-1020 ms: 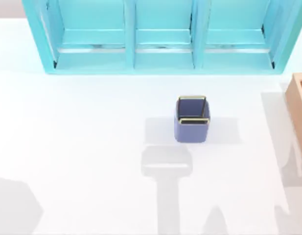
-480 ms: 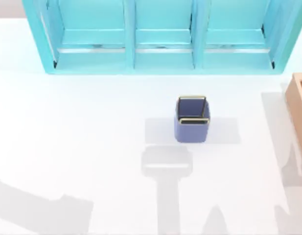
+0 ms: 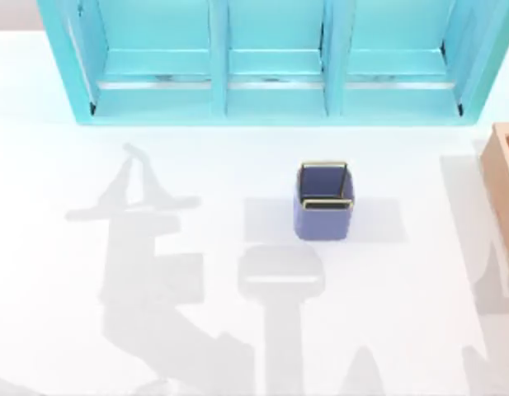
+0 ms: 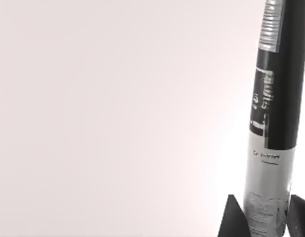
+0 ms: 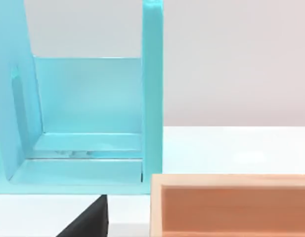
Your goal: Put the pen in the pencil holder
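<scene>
A white desk (image 3: 196, 330) is carrying a small blue pencil holder (image 3: 324, 202) with a gold rim, standing upright just right of centre. A large turquoise shelf unit (image 3: 270, 62) is filling the twelve o'clock edge, and a tan wooden box (image 3: 503, 186) is sitting at three o'clock. In the left wrist view, the left end effector (image 4: 265, 217) is clamping its two dark fingers (image 4: 231, 219) around the base of the pen (image 4: 271, 123), which is pointing away over bare desk. A dark finger (image 5: 88, 219) of the right end effector is showing in the right wrist view, near the wooden box; I cannot tell how far it is open.

Matte black pointed fingertips (image 4: 231, 219), another black wedge-shaped fingertip (image 5: 88, 222), plain, unmarked
</scene>
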